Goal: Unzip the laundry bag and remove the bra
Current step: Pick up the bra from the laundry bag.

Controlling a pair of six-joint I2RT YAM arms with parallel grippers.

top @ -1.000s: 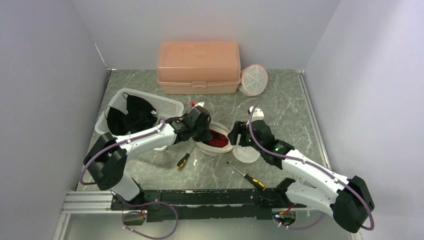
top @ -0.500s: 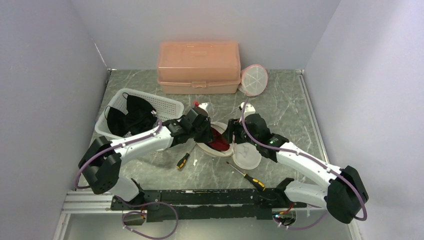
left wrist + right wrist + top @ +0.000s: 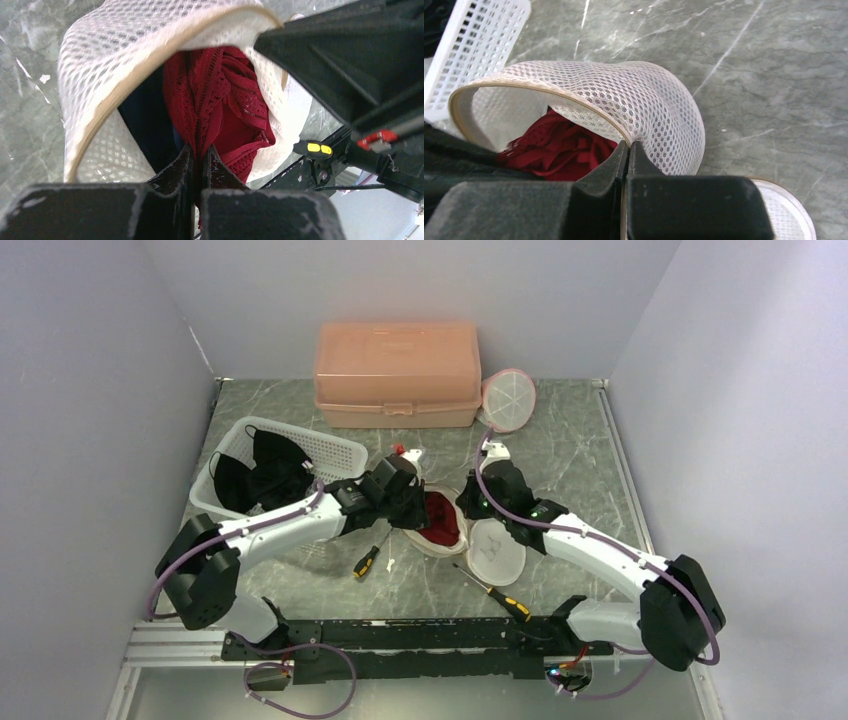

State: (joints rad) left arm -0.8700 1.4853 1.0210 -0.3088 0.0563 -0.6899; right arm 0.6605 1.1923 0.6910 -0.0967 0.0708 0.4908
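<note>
The laundry bag [image 3: 432, 541] is a round white mesh case lying open mid-table, its flat lid [image 3: 497, 551] folded out to the right. The red lace bra [image 3: 441, 520] sits in its mouth. My left gripper [image 3: 410, 510] is shut on a fold of the bra [image 3: 220, 100], with the mesh bag [image 3: 100, 75] arching over it. My right gripper [image 3: 468, 504] is shut on the beige rim of the bag [image 3: 644, 105] at its right side, and the bra [image 3: 556, 150] shows just left of the fingers.
A pink lidded box [image 3: 398, 375] stands at the back with a second round mesh bag [image 3: 508, 400] leaning on it. A white basket [image 3: 335, 450] of black garments is at left. Two screwdrivers [image 3: 366, 562] [image 3: 497, 593] lie near the front.
My right gripper has moved left and back to the bag's rim and has shut on it. The left gripper has stayed shut on the bra, shifting slightly.
</note>
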